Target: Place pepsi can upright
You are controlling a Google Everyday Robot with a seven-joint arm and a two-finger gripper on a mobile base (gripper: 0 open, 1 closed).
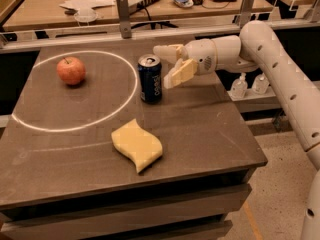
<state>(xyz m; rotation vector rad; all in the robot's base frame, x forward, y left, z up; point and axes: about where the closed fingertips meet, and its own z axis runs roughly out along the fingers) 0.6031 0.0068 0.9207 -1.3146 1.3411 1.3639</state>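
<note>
The pepsi can (pixel 150 79) is dark blue with white lettering and a silver top. It stands upright on the dark table (pixel 210 129), just right of a white circle line. My gripper (pixel 166 65) is open just to the right of the can, apart from it. One finger (pixel 167 50) reaches out at the height of the can's top; the other finger (pixel 180 73) is lower and nearer the camera. The white arm comes in from the right.
A red apple (pixel 70 70) sits inside the white circle (pixel 131 91) at the left. A yellow sponge (pixel 136 144) lies in front of the can. Behind the table is a rail and a cluttered desk (pixel 100 4). Two bottles (pixel 240 86) stand at the right.
</note>
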